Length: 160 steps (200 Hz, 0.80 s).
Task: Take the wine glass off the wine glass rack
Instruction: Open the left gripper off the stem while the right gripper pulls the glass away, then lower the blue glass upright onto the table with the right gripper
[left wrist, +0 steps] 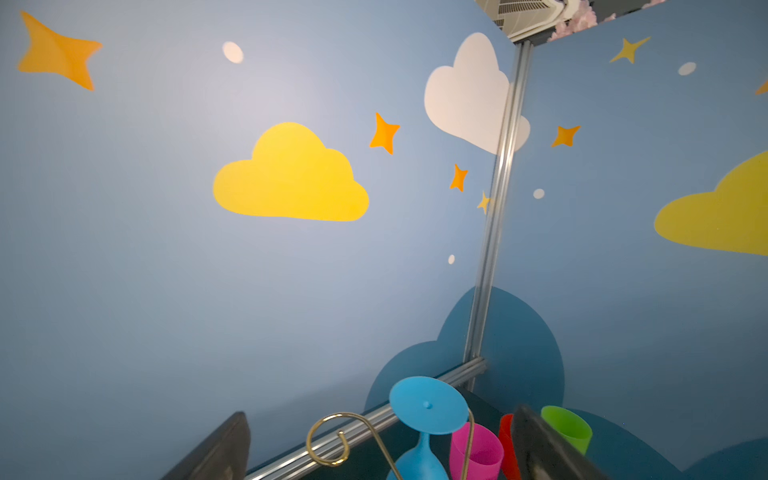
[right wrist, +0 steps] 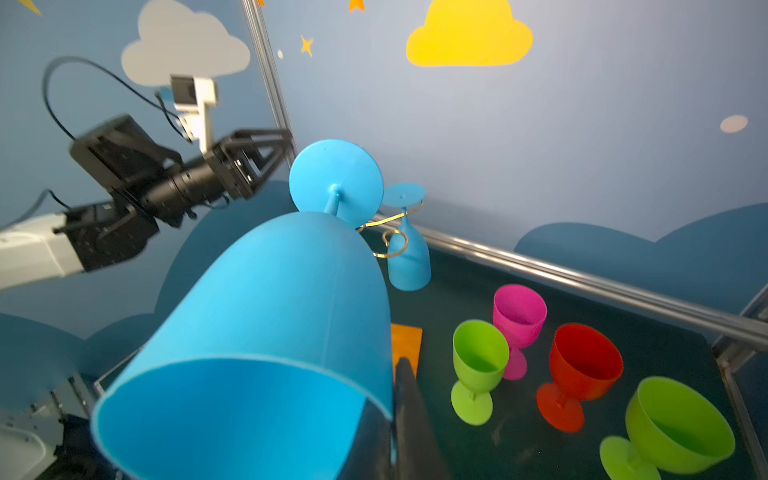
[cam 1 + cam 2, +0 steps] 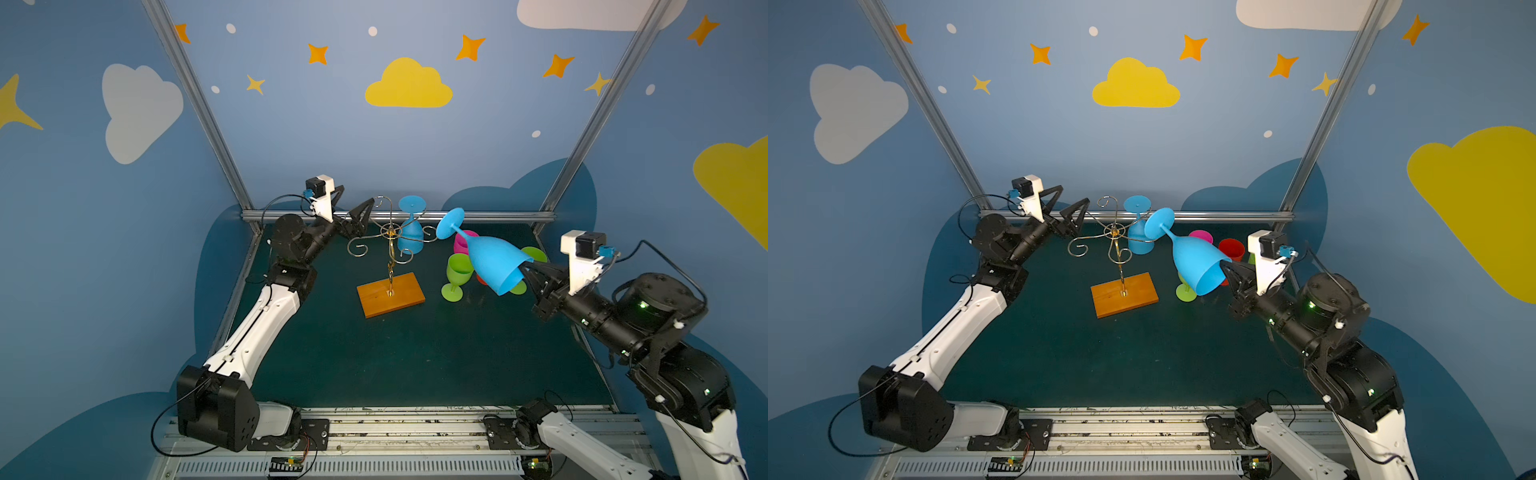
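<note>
Right wrist view brings the blue wine glass (image 2: 266,311) up close. It is tilted, bowl mouth toward the camera and round foot pointing at the wine glass rack (image 3: 380,300), and the right gripper (image 3: 527,271) has its jaws pinched shut on the bowl's thin rim. The foot sits just beside one gold curl of the rack, and I cannot tell whether it touches the wire. I judge the glass to be off or nearly off, held in the air to the right of the rack, above the bench (image 3: 415,365). To finish well, draw the foot straight back from the wire and from the second blue wine glass (image 2: 409,262), which hangs upside down on the rack's far side. A snag could tip so light a stand, because the left gripper (image 3: 358,194) hovers at the rack's left with jaws spread wide, holding nothing. A rim pinch leaves the glass levered far out, so slow, smooth motion suits it. The path should also avoid the green wine glass (image 2: 478,365), pink wine glass (image 2: 519,316), red wine glass (image 2: 584,365) and wide green glass (image 2: 681,424) standing toward the bench's far right corner. Both top views show the whole rack near the bench's middle and both arms, but the held bowl hides most of those cups. The left wrist view shows the hanging glass and a spiral arm (image 1: 308,442) between its open jaws, but not the held glass.
</note>
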{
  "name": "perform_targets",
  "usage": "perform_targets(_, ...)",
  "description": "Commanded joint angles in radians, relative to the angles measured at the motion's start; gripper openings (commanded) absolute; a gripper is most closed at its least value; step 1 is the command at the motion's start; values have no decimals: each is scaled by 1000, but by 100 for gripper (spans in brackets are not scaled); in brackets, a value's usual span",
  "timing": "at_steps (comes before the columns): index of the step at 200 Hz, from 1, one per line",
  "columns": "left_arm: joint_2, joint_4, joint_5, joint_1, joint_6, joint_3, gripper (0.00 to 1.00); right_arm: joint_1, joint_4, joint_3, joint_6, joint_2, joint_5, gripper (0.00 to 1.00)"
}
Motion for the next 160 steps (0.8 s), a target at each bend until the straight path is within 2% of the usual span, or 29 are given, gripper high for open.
perform_targets(1,-66,-28,-18,55,-11,20,96,2,-179,-5,-22,26,-29,0)
perform_targets(37,-122,58,-47,145,-43,-55,95,19,-287,-85,-8,38,-12,0)
perform_targets(53,-117,47,-1,181,-62,-27,94,26,-321,-115,11,42,20,0)
perform_targets(67,-127,19,23,189,-31,-28,94,32,-336,-145,34,46,45,0)
perform_targets(108,-211,93,-23,215,-25,-238,94,43,-360,-199,135,117,162,0)
perform_targets(160,-292,123,-61,263,-11,-371,95,44,-309,-233,164,273,157,0)
